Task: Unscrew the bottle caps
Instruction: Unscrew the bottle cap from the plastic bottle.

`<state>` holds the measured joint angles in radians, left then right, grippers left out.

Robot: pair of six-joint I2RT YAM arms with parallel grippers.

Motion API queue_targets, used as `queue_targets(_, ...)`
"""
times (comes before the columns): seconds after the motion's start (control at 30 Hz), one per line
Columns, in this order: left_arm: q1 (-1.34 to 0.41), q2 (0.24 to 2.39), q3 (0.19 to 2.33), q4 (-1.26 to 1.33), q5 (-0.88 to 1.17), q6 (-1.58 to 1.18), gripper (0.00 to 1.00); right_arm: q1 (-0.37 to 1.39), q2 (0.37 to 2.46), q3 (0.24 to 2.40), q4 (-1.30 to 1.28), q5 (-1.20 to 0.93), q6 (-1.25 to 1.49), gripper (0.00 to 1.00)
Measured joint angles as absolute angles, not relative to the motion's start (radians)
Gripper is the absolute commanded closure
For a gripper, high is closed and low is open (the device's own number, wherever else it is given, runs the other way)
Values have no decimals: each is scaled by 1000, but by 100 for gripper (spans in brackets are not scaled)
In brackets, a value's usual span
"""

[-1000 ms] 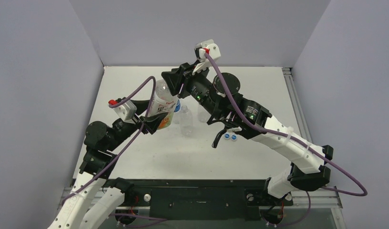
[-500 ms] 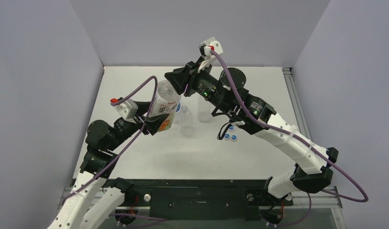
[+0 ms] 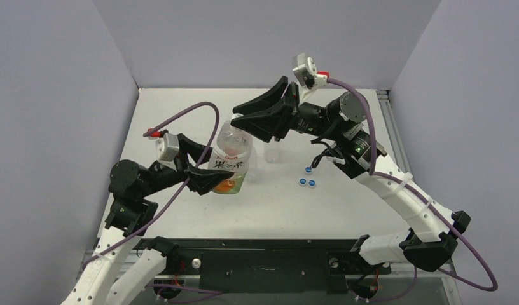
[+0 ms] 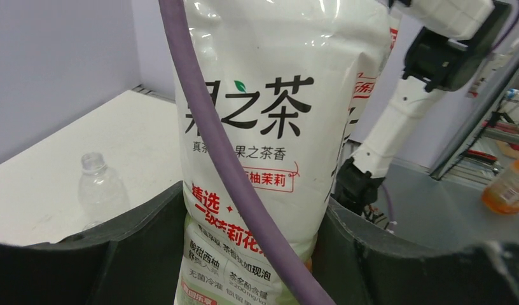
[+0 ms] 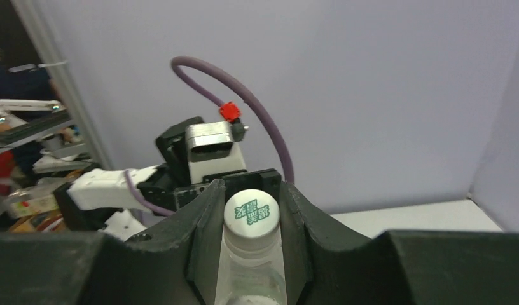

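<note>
My left gripper (image 3: 209,178) is shut on the wide bottle (image 3: 233,159), which has an orange-and-green label, and holds it upright above the table. In the left wrist view the label (image 4: 257,121) fills the middle, between my left gripper's (image 4: 257,254) fingers. My right gripper (image 3: 241,122) is shut on the bottle's white cap (image 5: 251,213), with a finger (image 5: 205,232) pressed against each side. Loose blue caps (image 3: 303,182) lie on the table to the right. The blue-labelled bottle is hidden.
A plain uncapped bottle (image 3: 273,151) stands behind the held bottle, and another (image 3: 251,175) stands close to its right side. One plain bottle shows in the left wrist view (image 4: 98,190). Grey walls close in the table on three sides.
The left arm has brought the wide bottle nearer and to the right. The right arm has swung right, its wrist has turned, and its gripper has stayed at the bottle's top.
</note>
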<state>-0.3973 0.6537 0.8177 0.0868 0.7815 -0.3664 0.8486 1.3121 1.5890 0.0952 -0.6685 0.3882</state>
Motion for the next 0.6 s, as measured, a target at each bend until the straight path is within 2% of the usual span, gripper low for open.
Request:
queue_targets(0.3,-403,662,854,194,935,-460,100,834,1346,1565,458,-944,667,100)
queue_targets(0.5,-404,664,854,189,970,-464,100,822,1346,1562,462,-1005,671,100)
queue_targets(0.57,-404,665,854,180,976,-464,100,817,1344,1563,447,-1016,659,80)
queue_targets(0.6,-404,666,854,176,977,-464,100,813,1343,1564,433,-1019,650,59)
